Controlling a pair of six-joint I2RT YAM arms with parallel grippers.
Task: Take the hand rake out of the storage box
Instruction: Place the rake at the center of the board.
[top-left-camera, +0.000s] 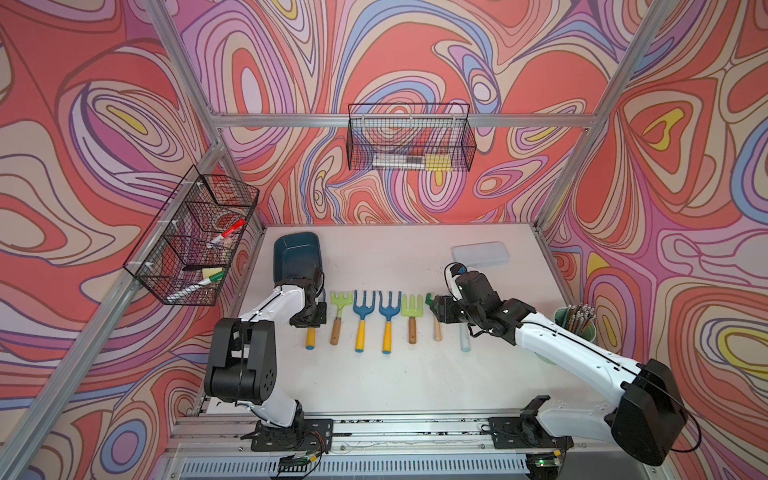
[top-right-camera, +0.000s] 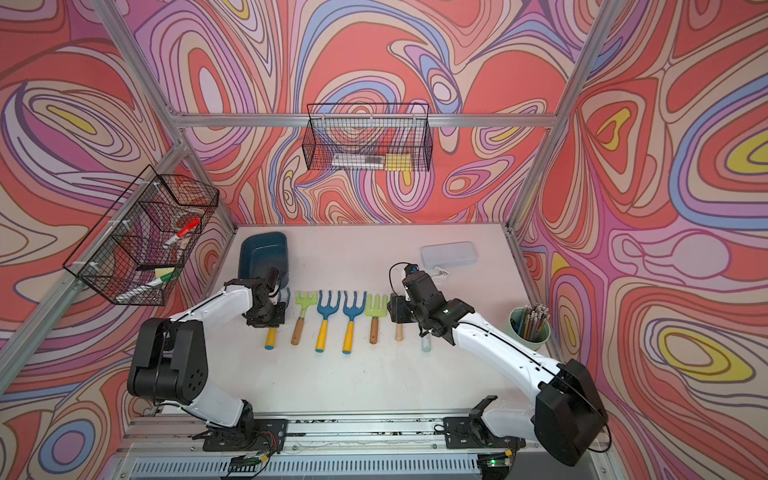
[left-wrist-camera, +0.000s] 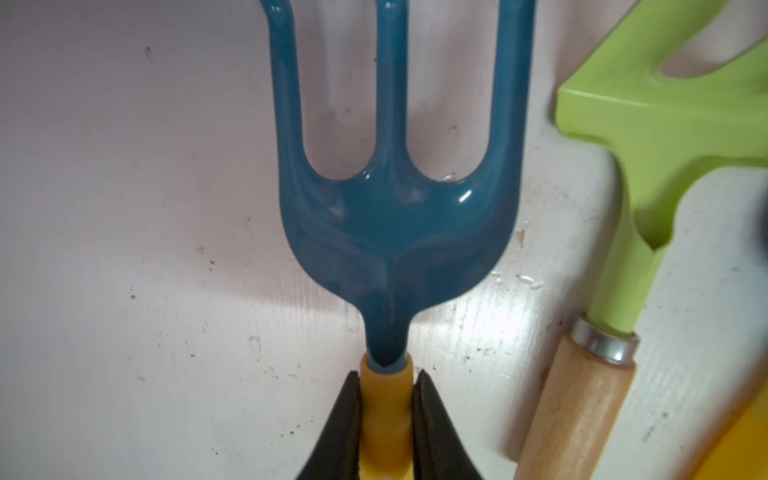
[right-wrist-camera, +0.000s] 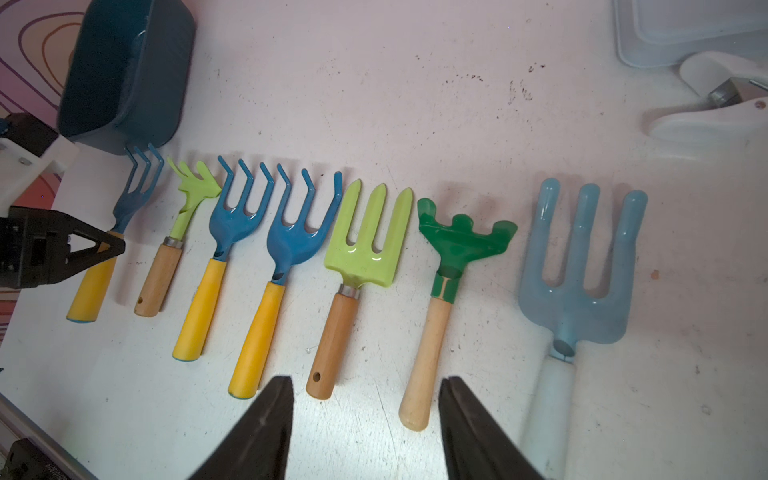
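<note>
Hand rake (left-wrist-camera: 390, 232) in left tool (left-wrist-camera: 386, 376), long axis front-to-back, tines toward storage box (top-left-camera: 296, 249).

Enclosed on three sides by patterned walls (top-left-camera: 395, 54): swirls of red, pink, lilac, blue and yellow. Braced with silver aluminium bars (top-left-camera: 291, 120). Hung with two black wire baskets: back basket (top-left-camera: 409, 139) on the crossbar, side basket (top-left-camera: 191, 241) on the left-hand bar. Floored with a white tabletop (top-left-camera: 395, 386), scuffed, speckled, evenly lit.
</note>
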